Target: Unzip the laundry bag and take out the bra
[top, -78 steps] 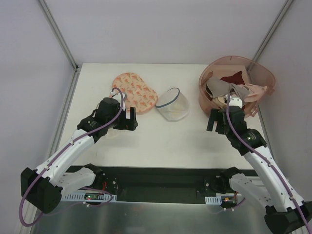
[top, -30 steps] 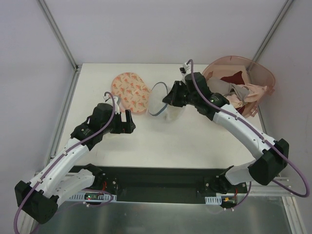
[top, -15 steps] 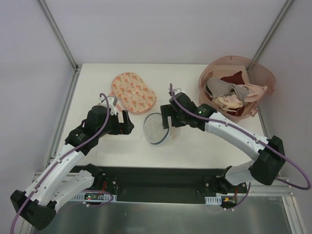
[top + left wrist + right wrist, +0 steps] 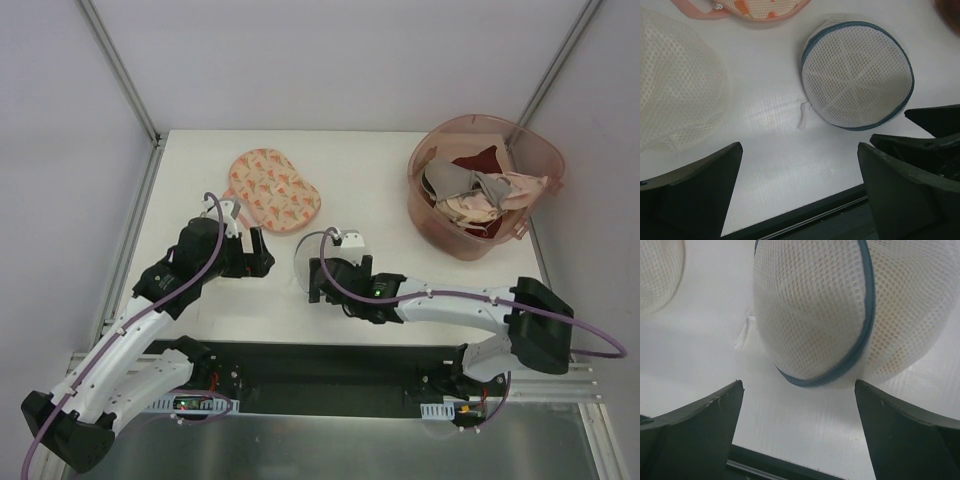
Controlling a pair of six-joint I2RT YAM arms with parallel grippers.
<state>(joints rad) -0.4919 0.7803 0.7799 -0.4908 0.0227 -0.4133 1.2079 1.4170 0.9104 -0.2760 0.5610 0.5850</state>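
- The left gripper (image 4: pixel 799 149) hovers well above the white bench (image 4: pixel 400 150), jaws spread wide and holding nothing, facing the bag from its left.
- A flat pink pouch (image 4: pixel 275 188) with orange prints lies behind it, untouched. Close to the left gripper, the left wrist view also shows a mound of white mesh (image 4: pixel 675 85); what it belongs to cannot be told.
- The laundry bag (image 4: pixel 857 70), a round white mesh dome, rests on the bench near the middle of the front edge, between the two grippers.
- Its blue-grey zipper (image 4: pixel 867 315) runs round the rim and looks closed as far as can be seen. A small white tab (image 4: pixel 803 115) sticks out on the side nearer the left gripper.
- The bra is not visible; if it is inside, the mesh hides it, showing only a faint warm tint.
- The right gripper (image 4: pixel 799 385) sits just beside the bag on its near right, jaws fully apart, gripping nothing.
- The unzipping step appears to be at hand and not yet started. The next move likely calls for one gripper to pin the bag while the other finds and pinches the zipper pull, a small target on soft mesh that can slide.
- At far right a pink plastic tub (image 4: pixel 545 160) holds beige, grey and maroon garments (image 4: pixel 470 195), well apart from the bag.
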